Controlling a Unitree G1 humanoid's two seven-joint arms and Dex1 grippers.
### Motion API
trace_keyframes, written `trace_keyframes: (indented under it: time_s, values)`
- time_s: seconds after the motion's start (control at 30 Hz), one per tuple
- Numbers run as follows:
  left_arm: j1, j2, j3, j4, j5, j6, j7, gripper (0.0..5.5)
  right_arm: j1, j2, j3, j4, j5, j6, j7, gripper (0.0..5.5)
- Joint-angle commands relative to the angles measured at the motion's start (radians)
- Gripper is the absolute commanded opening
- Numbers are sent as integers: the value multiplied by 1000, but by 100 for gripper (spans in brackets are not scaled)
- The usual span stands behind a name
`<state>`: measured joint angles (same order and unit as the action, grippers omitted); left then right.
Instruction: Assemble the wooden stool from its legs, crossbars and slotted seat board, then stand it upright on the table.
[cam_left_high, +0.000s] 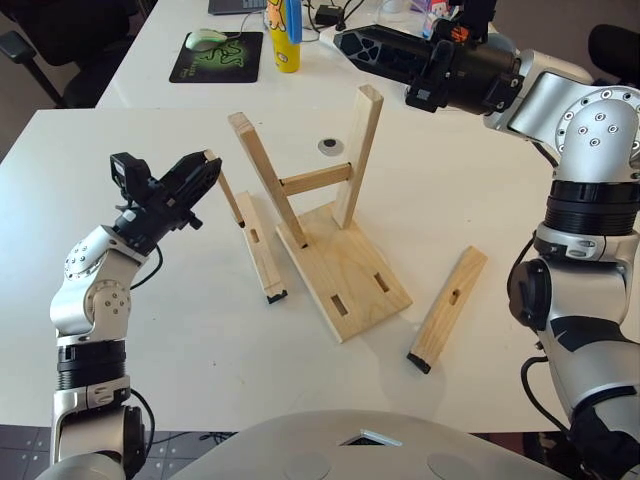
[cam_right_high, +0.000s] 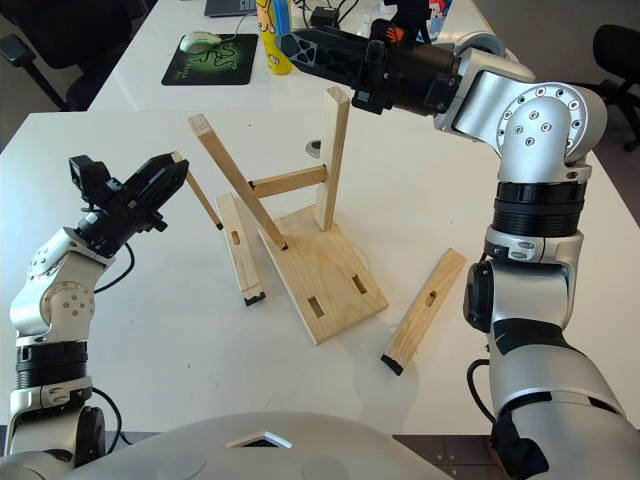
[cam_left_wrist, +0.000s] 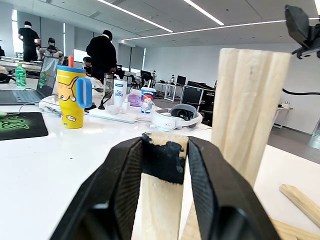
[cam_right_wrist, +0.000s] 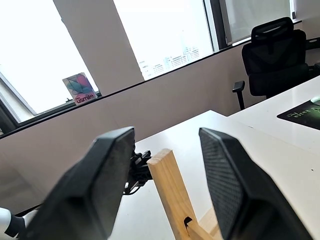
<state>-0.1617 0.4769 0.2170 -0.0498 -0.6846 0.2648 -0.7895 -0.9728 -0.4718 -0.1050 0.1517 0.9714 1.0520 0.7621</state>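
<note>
The slotted seat board (cam_left_high: 352, 282) lies flat mid-table. Two legs stand in it: one leaning (cam_left_high: 263, 172), one upright (cam_left_high: 359, 150), with a crossbar (cam_left_high: 316, 181) between them. My left gripper (cam_left_high: 204, 168) is to the left of this frame, shut on the black-capped end of a thin wooden piece (cam_left_wrist: 161, 200) that slants down towards the table. My right gripper (cam_right_high: 298, 47) hovers open just above and behind the upright leg's top (cam_right_wrist: 169, 184). One loose leg (cam_left_high: 260, 248) lies left of the board. Another loose leg (cam_left_high: 449, 306) lies to its right.
A yellow cup (cam_left_high: 285, 33), a black mouse pad (cam_left_high: 214, 58) with a mouse and cables sit on the far table. A round grommet (cam_left_high: 333, 146) is in the tabletop behind the stool frame. Bare tabletop extends along the near edge.
</note>
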Motion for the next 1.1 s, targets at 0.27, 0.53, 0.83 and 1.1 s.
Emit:
trace_keyframes:
  time_s: [0.27, 0.53, 0.83, 1.1]
  values:
    - [-2, 17, -51, 67, 101, -24, -75, 133, -93, 8, -10, 78, -11, 29, 84, 238]
    - [6, 9, -43, 49, 115, -37, -87, 133, -129, 6, 0, 122, -30, 44, 148, 238]
    - [12, -5, -43, 62, 129, -62, -84, 133, -163, 7, 13, 164, -58, 48, 203, 238]
    - [3, -46, -55, 116, 166, -121, -66, 133, -197, 8, 33, 207, -91, 42, 260, 238]
